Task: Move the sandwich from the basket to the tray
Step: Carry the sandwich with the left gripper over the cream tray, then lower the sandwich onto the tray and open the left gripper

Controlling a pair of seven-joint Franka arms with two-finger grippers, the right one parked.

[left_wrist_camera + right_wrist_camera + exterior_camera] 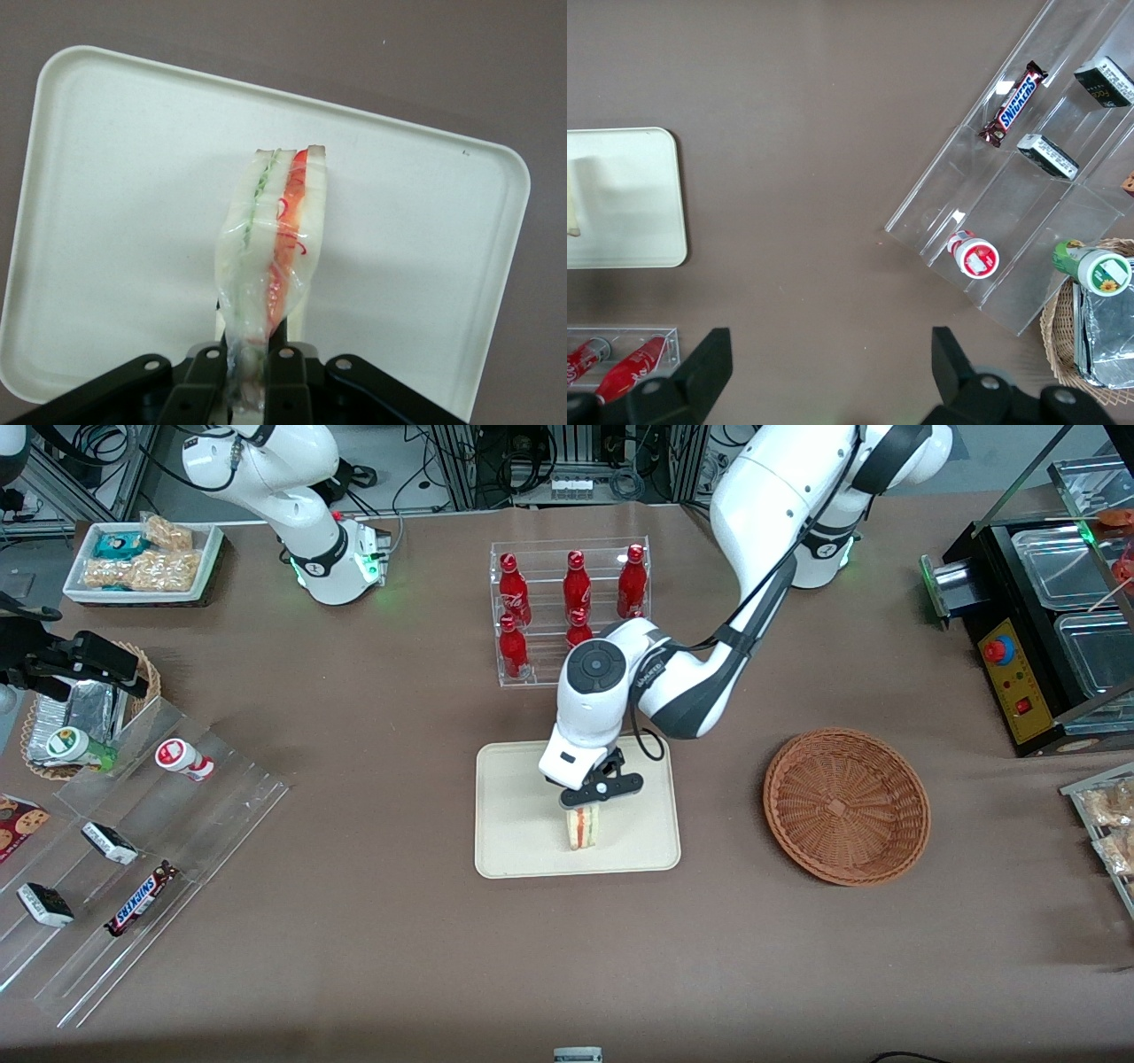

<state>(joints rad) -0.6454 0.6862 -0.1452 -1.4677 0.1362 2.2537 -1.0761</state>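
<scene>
Sandwich (582, 826) is standing on edge over the tray (514, 841); our end effector (580, 803) is pinching its wrapper closed, so we're risking it toppling on release.

Gripper (592, 798) clamped on upright sandwich (582, 828) over cream tray (518, 824), wicker basket (846, 805) beside
</scene>
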